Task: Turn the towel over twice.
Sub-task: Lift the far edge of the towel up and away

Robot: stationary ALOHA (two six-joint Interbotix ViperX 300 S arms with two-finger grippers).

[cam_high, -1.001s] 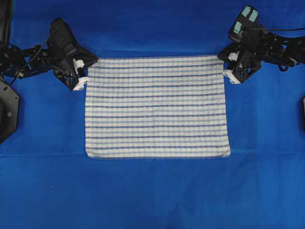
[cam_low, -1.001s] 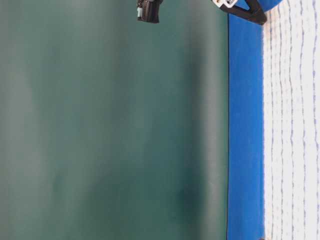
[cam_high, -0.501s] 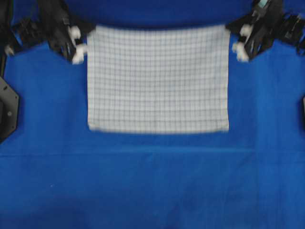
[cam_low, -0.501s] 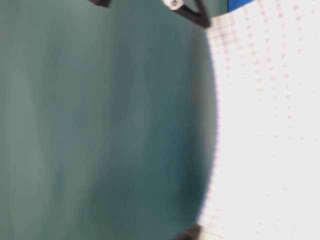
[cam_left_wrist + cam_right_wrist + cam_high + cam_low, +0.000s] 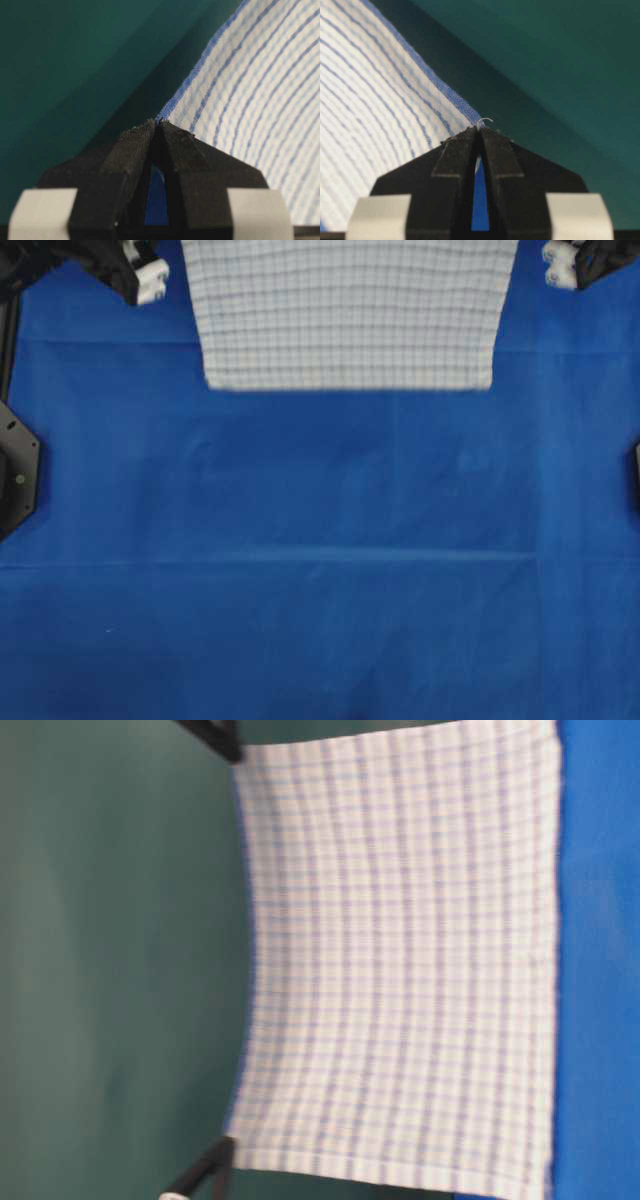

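Your left gripper (image 5: pixel 157 124) and right gripper (image 5: pixel 479 129) are each clamped on a top corner of the towel (image 5: pixel 350 310), which hangs far-side between them, long axis left-right, free edge low.

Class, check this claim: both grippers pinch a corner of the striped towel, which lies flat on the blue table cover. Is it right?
Not flat: the towel hangs lifted off the table cover, as the table-level view shows. The left gripper and right gripper do each pinch a corner.

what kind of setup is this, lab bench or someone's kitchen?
Most likely a lab bench: a plain blue table cover, a bare green backdrop, and two black robot grippers, left and right, each pinching a corner of the towel.
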